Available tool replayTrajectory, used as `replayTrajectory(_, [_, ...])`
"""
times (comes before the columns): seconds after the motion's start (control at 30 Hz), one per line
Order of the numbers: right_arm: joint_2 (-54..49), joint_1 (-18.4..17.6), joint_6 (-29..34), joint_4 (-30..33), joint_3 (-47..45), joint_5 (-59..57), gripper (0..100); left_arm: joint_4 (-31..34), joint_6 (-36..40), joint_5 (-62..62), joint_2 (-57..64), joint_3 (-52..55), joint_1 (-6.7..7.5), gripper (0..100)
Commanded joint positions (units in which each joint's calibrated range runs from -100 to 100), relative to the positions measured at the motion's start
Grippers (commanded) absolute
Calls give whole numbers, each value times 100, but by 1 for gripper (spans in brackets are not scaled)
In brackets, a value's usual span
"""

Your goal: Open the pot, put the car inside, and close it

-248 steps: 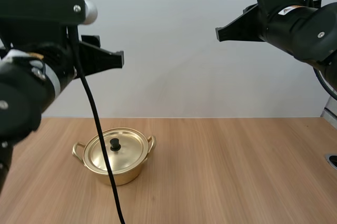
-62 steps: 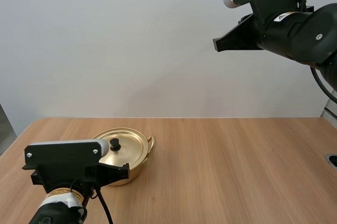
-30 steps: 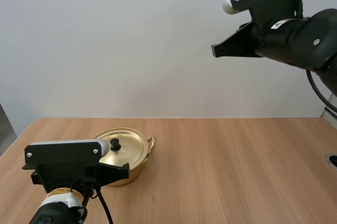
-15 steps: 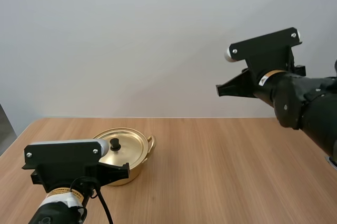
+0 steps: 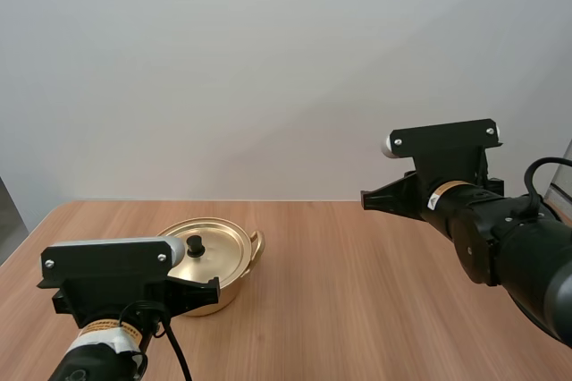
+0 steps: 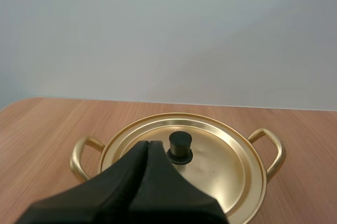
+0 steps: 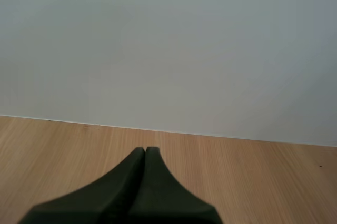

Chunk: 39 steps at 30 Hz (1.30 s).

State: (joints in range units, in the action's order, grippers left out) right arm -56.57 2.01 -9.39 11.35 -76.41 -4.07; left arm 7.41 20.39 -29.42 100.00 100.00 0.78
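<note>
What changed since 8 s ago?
Left arm dropped from high up to the pot; left end effector, shut, now sits just short of the knob. Right arm came down in the last second. Nothing grasped. Pot and lid unmoved.

Obstacle, one: golden pot (image 5: 237,283), lid (image 6: 221,155) seated, toward 9 o'clock on the table (image 5: 375,292). From the left gripper (image 6: 148,143), fingers pressed together, its handles jutted at 3 and 9 o'clock and its black knob (image 6: 180,145) stood just beyond, at 1 o'clock. Free room: bare wood from 12 through 6 o'clock, the closed right gripper (image 7: 145,150) above it.
</note>
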Motion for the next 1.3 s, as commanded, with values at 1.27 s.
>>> replayTrajectory(1.27, [-3303, -50, 20, -642, -1117, -1573, 0, 7, 1, -8, 0, 0, -2, 0])
